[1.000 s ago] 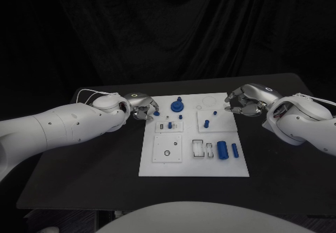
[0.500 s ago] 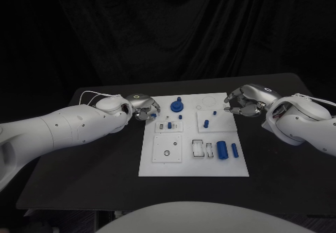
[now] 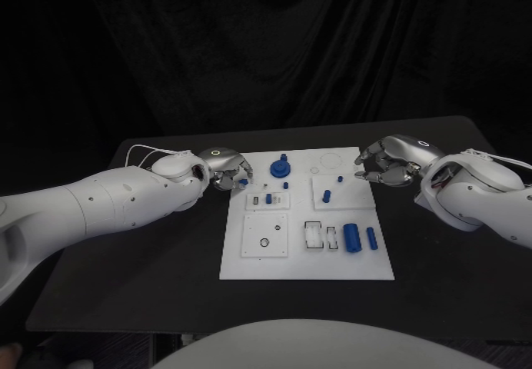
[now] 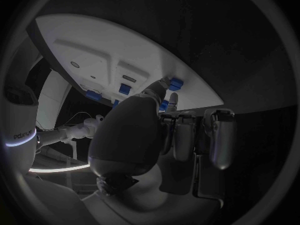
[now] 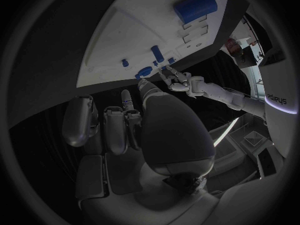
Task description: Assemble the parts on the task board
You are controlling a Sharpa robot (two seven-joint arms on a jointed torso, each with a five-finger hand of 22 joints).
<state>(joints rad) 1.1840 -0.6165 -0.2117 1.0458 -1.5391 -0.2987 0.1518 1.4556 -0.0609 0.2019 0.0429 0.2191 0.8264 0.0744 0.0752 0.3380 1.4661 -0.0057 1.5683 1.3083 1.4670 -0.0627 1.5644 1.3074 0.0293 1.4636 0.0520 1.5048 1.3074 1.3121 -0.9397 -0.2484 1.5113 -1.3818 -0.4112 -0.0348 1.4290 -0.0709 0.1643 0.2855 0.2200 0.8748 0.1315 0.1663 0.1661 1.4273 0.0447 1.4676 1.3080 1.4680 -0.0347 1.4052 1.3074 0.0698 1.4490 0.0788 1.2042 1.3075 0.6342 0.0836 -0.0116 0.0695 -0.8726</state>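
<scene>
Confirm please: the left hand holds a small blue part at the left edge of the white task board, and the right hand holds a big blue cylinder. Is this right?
Not quite. The right hand holds no big blue cylinder; in the head view that cylinder lies on the task board, apart from both hands. The left hand does not yet hold the small blue part at the board's left edge.

no readable text on the task board [image 3: 307, 265] or its parts; faint lettering on a white arm band [image 5: 278, 99] is illegible.
</scene>
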